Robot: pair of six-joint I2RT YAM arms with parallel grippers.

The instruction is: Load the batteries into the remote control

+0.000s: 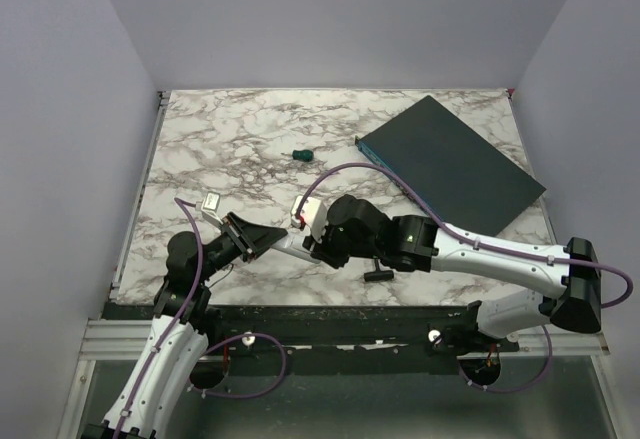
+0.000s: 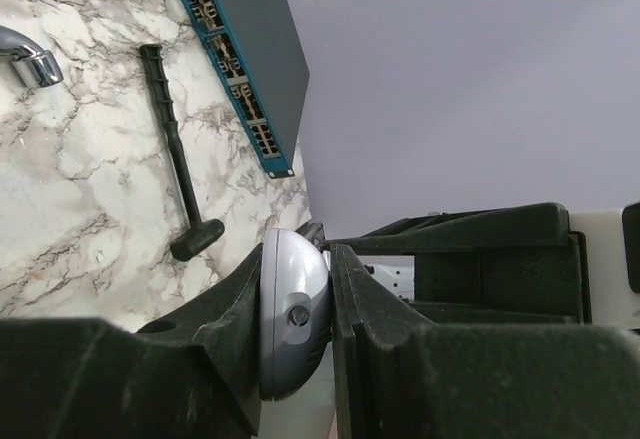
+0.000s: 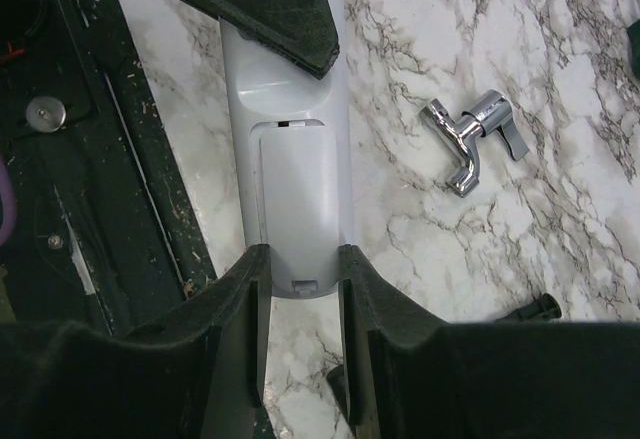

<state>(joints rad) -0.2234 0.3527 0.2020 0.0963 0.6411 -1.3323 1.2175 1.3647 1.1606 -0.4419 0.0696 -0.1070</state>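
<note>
Currently I am holding the remote control [image 3: 285, 89] near the front edge of the tabletop [image 3: 450, 49], my left gripper [image 2: 296, 289] and right gripper [image 3: 300, 269] clenching its opposite ends, and with its battery cover [image 3: 295, 199] seemingly closed, I am judging that opening it comes next.

Pale lavender-grey walls [image 1: 330, 19] on three sides of a white marble-patterned tabletop [image 1: 230, 139] with dark veins, even light.

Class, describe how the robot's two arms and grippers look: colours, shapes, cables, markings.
The left arm and right arm have white shells with black joints; a purple cable loops along each. A small green light shows on the right arm. The left gripper and right gripper are matt black with broad, wedge-shaped fingers.
</note>
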